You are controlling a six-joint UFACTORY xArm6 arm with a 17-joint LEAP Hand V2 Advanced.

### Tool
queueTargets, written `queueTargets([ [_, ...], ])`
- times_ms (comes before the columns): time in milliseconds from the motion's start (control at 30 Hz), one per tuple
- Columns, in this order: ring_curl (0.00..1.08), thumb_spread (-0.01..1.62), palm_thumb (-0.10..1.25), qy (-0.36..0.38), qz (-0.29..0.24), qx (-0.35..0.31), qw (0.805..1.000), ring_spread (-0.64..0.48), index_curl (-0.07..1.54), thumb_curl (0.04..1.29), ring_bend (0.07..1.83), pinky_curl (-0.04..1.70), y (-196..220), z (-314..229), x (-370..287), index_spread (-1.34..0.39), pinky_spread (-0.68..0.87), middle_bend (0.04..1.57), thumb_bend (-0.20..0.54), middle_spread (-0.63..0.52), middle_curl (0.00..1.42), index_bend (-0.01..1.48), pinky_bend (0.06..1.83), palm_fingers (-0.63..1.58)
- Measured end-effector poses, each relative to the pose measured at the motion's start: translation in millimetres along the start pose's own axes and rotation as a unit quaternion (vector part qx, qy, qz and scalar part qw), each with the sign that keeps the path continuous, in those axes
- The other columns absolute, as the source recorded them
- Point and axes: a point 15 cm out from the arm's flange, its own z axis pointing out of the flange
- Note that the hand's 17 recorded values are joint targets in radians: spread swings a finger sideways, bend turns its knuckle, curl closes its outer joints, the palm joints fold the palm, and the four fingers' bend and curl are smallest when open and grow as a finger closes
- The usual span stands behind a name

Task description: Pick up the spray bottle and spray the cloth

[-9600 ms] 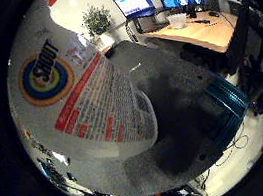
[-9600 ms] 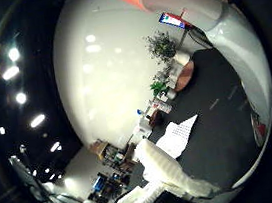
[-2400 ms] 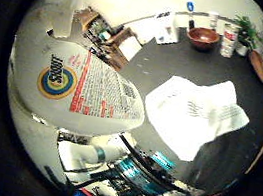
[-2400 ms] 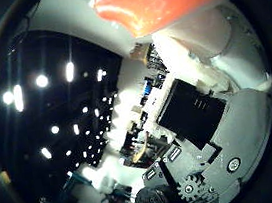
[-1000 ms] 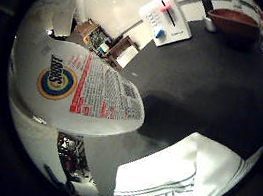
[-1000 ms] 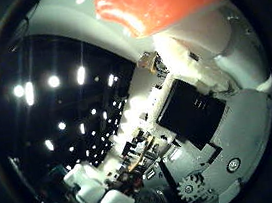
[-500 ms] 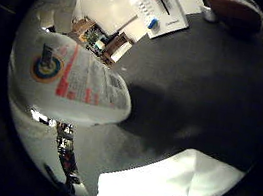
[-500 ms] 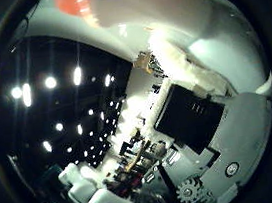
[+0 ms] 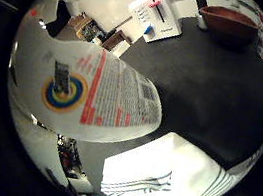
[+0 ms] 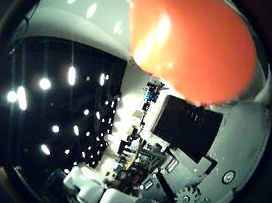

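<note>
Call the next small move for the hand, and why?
Probably squeeze the trigger now. The spray bottle fills the little finger side view, so it sits close against the palm, its orange spray head looms large in the thumb side view, and the white cloth lies on the dark table beside it.

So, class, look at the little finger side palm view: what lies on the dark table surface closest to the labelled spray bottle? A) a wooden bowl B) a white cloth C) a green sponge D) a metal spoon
B: the white cloth lies spread on the dark table just beside the spray bottle, while the bowl sits far off at the table's edge.
</note>
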Motion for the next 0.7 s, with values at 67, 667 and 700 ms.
queueTargets([
  [67, 0.43, 0.91, 0.60, 0.004, -0.003, -0.007, 1.000, -0.25, 0.69, 0.67, 0.96, 0.39, 1.5, -1.0, -1.0, -0.57, -0.09, 0.81, -0.039, -0.29, 0.67, 0.41, 1.04, 0.65],
  [667, 0.21, 1.07, 0.39, 0.009, -0.006, 0.000, 1.000, 0.22, 0.49, 0.45, 0.62, 0.24, -8.0, -21.9, -2.1, -0.39, 0.63, 0.32, -0.025, -0.11, 0.41, 0.31, 1.10, 0.31],
  [700, 0.20, 1.07, 0.39, 0.008, -0.007, 0.002, 1.000, 0.22, 0.48, 0.45, 0.61, 0.24, -11.0, -26.6, -4.6, -0.39, 0.64, 0.31, -0.025, -0.11, 0.40, 0.31, 1.09, 0.32],
])
